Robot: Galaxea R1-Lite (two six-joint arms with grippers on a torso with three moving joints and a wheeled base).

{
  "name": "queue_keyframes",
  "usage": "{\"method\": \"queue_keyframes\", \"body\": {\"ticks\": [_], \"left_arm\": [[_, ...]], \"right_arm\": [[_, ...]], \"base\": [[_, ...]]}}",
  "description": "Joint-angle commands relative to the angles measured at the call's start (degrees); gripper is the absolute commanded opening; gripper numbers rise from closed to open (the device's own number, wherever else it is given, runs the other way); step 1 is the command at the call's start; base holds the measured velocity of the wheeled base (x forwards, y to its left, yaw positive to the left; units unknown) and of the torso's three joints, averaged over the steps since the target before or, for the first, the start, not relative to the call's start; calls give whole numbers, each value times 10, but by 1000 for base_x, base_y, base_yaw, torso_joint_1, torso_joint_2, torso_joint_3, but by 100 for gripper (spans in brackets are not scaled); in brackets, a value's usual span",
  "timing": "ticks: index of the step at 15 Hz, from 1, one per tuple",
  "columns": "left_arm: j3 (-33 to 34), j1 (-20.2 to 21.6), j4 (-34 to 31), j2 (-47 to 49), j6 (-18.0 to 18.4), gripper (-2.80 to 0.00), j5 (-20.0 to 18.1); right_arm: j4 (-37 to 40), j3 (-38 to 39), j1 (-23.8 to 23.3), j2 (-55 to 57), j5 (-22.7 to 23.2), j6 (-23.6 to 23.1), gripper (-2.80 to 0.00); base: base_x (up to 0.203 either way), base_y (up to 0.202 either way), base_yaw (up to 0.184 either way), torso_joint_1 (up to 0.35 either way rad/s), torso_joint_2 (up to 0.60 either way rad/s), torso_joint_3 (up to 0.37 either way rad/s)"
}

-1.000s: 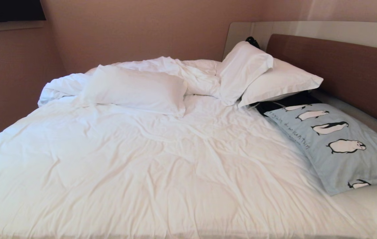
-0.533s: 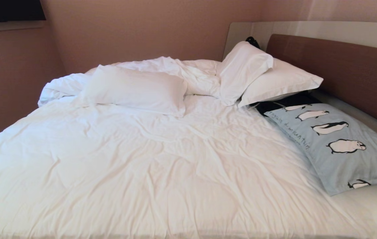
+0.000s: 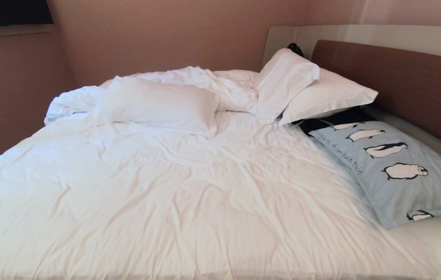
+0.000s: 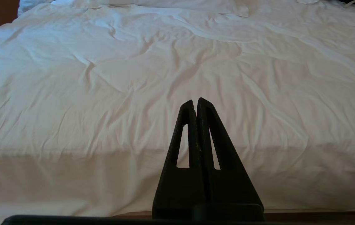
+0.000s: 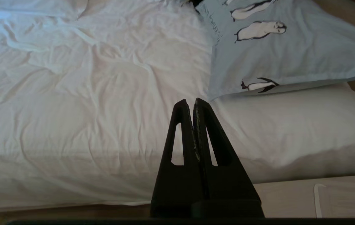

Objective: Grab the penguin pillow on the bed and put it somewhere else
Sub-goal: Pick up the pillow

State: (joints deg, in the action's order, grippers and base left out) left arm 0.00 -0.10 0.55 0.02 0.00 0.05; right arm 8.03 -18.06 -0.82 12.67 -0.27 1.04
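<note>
The light blue penguin pillow (image 3: pixel 399 171) lies on the right side of the bed (image 3: pixel 166 186), close to the brown headboard (image 3: pixel 399 81), its near corner resting on a white pillow (image 5: pixel 290 125). In the right wrist view the penguin pillow (image 5: pixel 283 47) is ahead and to the right of my right gripper (image 5: pixel 190 101), which is shut and empty, short of the bed's near edge. My left gripper (image 4: pixel 195 101) is shut and empty, facing the rumpled white duvet (image 4: pixel 133 78) from the near edge. Neither arm shows in the head view.
Plain white pillows sit at the back: one lying at the middle left (image 3: pixel 158 105), two propped by the headboard (image 3: pixel 302 89). A dark item (image 3: pixel 329 118) lies under them beside the penguin pillow. Walls close the left and far sides.
</note>
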Motion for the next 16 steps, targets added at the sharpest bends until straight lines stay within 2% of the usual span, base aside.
{"method": "queue_keyframes", "body": {"ticks": [1,6,16], "left_arm": [[0,0,1,0,0,-280,0],[0,0,1,0,0,-280,0],[0,0,0,1,0,-280,0]], "right_arm": [[-41,-20,0,107,0,1,-280],[-117,-85,0,301,4,15,-280],[-129,-303,-15,627,5,44,-280]], "base": [[0,0,0,0,0,0],[0,0,0,0,0,0],[0,0,0,0,0,0]]}}
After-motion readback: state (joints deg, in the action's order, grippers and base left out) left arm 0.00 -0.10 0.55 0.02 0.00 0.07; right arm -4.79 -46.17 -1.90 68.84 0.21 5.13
